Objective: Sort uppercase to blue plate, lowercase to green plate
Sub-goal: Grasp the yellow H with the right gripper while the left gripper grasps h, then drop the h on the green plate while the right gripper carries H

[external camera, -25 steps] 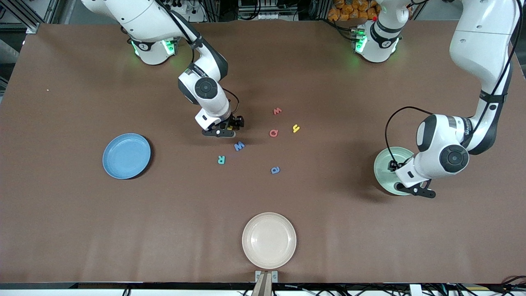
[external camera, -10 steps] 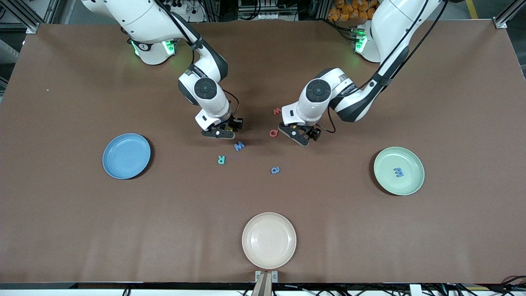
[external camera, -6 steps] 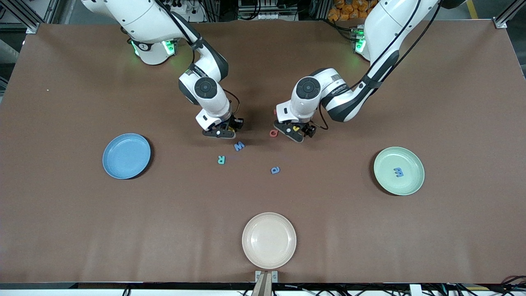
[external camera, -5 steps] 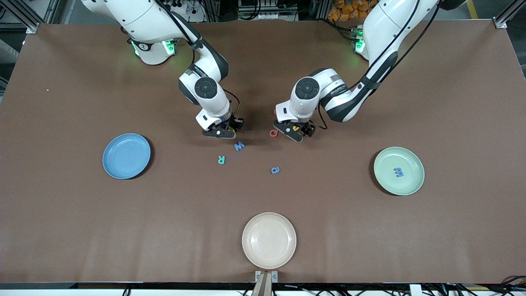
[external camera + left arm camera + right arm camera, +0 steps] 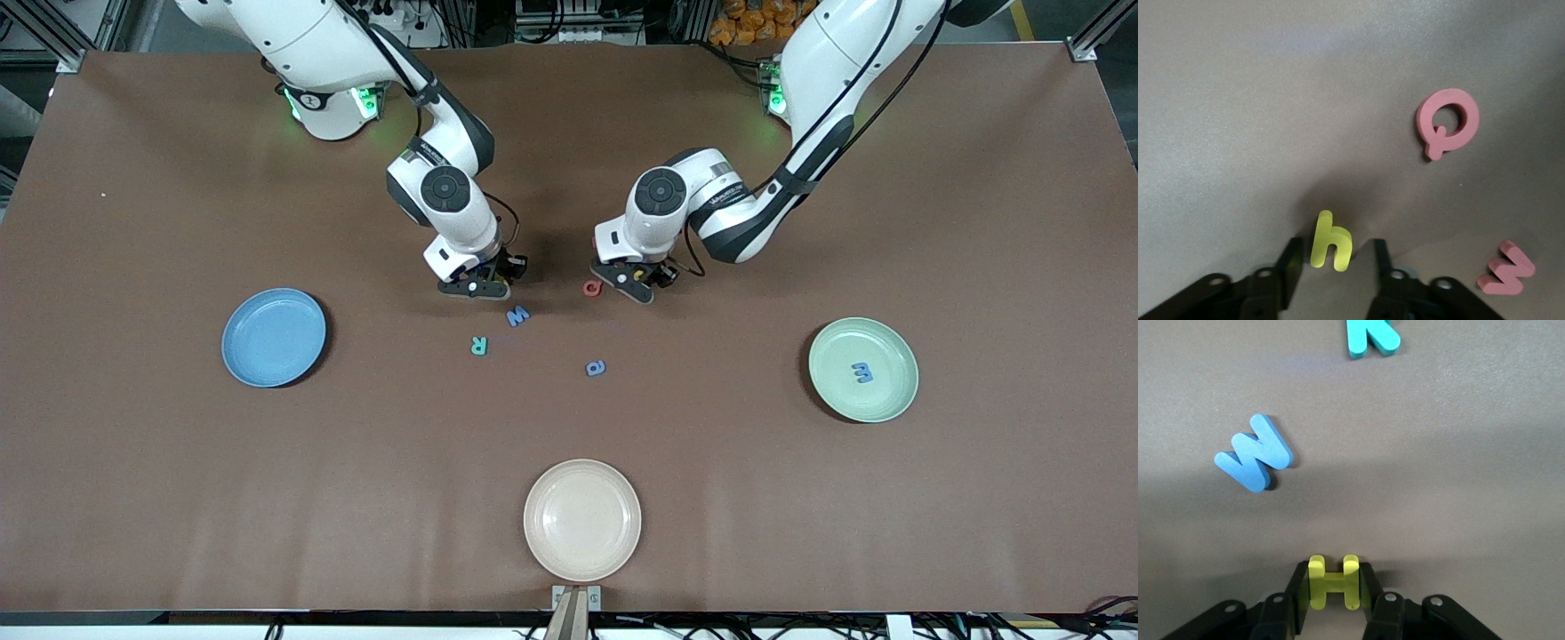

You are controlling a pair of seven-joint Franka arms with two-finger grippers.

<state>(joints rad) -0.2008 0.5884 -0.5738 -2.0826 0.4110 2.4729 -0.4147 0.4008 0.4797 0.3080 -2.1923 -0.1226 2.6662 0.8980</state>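
Right gripper (image 5: 1333,587) jaws clamped on yellow H (image 5: 1333,581), low over bench (image 5: 800,498) by blue W (image 5: 518,316). Left gripper (image 5: 1333,267) jaws straddle yellow h (image 5: 1331,241) near red Q (image 5: 1447,122); one finger (image 5: 1290,263) close, grip unclear. Blue plate (image 5: 273,337) empty; green plate (image 5: 862,369) holds blue m (image 5: 861,372).

The only readable signs are the foam letters themselves. A yellow H (image 5: 1333,583) stands between the right gripper's fingers (image 5: 1298,590); a yellow h (image 5: 1331,241) sits between the left gripper's fingers (image 5: 1290,263). On the counter lie a blue W (image 5: 518,316), teal R (image 5: 479,346), red Q (image 5: 592,287), red w (image 5: 1507,269) and blue a (image 5: 596,367). A blue m (image 5: 862,372) lies in the green plate (image 5: 836,396).
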